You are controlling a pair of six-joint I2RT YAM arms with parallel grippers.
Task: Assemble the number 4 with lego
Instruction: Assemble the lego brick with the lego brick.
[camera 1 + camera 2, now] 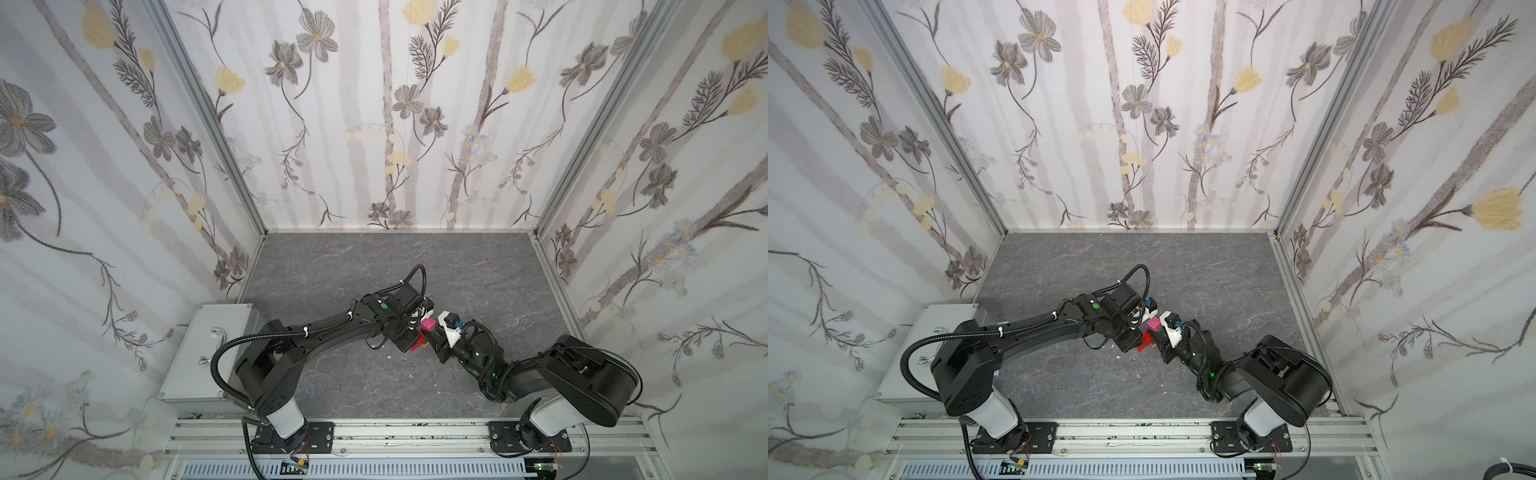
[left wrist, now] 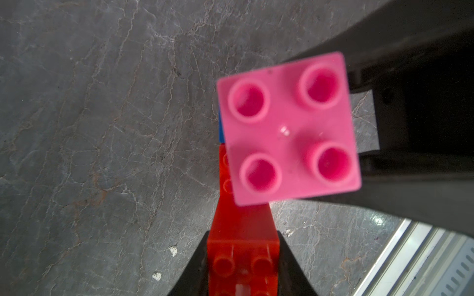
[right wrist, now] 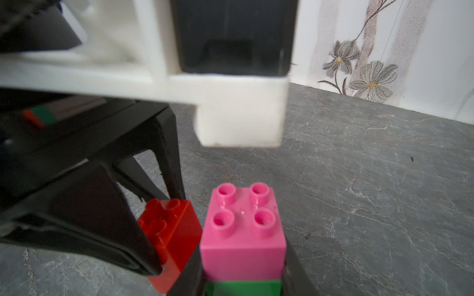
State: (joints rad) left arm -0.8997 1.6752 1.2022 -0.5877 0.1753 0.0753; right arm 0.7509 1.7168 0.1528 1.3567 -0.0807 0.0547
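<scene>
Closest in there's the silver aluminium rail (image 1: 415,432) with both black arm bases bolted on, plus a grey metal box (image 1: 208,353) off on the left side. A bit further in, the two arms lean toward each other and meet over the middle of the dark grey marble-look tabletop (image 1: 374,270).

That's where the multicoloured plastic number 4 figure (image 1: 1153,326) is, pinched between them. The left gripper (image 2: 242,256) is clamped tight on the glossy red studded brick (image 2: 243,230) sticking out the side. The right gripper (image 3: 243,283) has its black fingers closed narrow on the column, at the green brick (image 3: 256,287) right under the square pink four-stud brick (image 3: 243,230) on top. The red one sits just beside the pink.

Can't tell if the figure's bottom touches the tabletop. A white plastic block (image 3: 241,115) on the left arm's wrist hangs over the pink brick, not touching. Past all that the tabletop runs back to the floral wallpaper walls (image 1: 374,124).
</scene>
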